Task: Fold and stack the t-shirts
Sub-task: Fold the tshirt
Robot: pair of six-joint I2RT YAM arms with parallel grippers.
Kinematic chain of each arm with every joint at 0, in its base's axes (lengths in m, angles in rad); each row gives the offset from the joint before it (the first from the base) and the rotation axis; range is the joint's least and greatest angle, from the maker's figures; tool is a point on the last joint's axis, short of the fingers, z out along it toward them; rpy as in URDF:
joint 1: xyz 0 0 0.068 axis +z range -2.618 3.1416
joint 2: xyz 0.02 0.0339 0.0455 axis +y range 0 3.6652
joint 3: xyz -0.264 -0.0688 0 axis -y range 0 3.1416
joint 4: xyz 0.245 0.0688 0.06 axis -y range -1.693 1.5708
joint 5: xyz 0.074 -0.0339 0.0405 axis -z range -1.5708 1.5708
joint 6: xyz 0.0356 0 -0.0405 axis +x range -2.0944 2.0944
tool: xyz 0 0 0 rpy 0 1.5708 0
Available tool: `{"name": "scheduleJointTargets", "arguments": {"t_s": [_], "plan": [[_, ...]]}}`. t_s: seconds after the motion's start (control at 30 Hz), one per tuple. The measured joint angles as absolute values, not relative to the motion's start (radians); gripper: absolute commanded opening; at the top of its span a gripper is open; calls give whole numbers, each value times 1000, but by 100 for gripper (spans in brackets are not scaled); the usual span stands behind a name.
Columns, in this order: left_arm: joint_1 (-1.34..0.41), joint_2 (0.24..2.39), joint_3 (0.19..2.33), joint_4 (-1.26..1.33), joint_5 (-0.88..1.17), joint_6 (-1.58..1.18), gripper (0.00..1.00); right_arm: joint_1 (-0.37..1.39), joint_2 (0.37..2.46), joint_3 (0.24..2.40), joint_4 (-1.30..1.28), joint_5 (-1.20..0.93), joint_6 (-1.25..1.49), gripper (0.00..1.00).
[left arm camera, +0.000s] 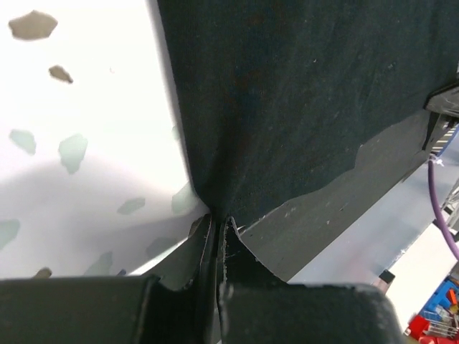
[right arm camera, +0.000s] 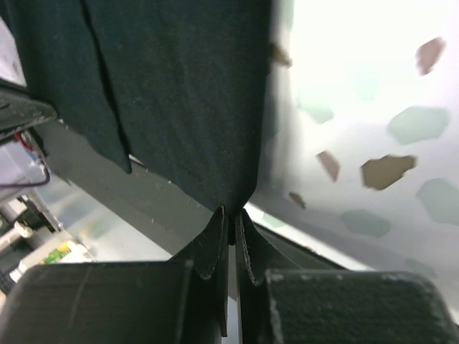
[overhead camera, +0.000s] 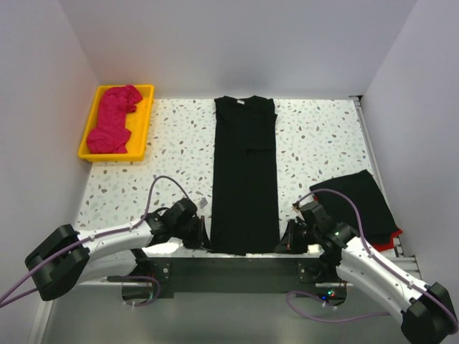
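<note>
Black t-shirt (overhead camera: 245, 172), narrowed to a long strip, lies flat on the table (overhead camera: 323, 136). It runs straight away from the fingers, with its hem spanning the gap between them. Left fingers (left arm camera: 214, 240) pinch the hem's left corner, right fingers (right arm camera: 229, 229) its right corner. This looks like the lengthwise fold; the next move calls for lifting both corners evenly and carrying the hem toward the collar. Outward of the right fingers, a folded black shirt (overhead camera: 358, 197) rests on a red one (overhead camera: 391, 238). Far beyond the left fingers, a magenta shirt (overhead camera: 115, 118) lies crumpled in a yellow tray (overhead camera: 147, 125). The table is speckled white, enclosed by plain white walls (overhead camera: 215, 43).
</note>
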State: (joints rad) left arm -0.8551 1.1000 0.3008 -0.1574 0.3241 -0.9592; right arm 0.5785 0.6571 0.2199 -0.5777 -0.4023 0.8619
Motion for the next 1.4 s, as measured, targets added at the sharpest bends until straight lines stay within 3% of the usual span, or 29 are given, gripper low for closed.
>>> {"name": "scheduleJointTargets", "arguments": {"t_s": [0.2, 0.47, 0.73, 1.0, 1.4], "plan": [[-857, 1089, 353, -244, 286, -938, 0, 607, 670, 292, -647, -347, 860, 0], [-635, 1263, 629, -236, 318, -828, 0, 599, 1039, 692, -600, -205, 792, 0], [-529, 1571, 926, -135, 321, -855, 0, 458, 1436, 998, -463, -163, 753, 0], [-438, 1803, 1131, -103, 293, -897, 0, 324, 1688, 1161, -396, -148, 736, 0], [-352, 1949, 1241, -97, 291, -897, 0, 236, 1847, 1283, -367, -182, 732, 0]]}}
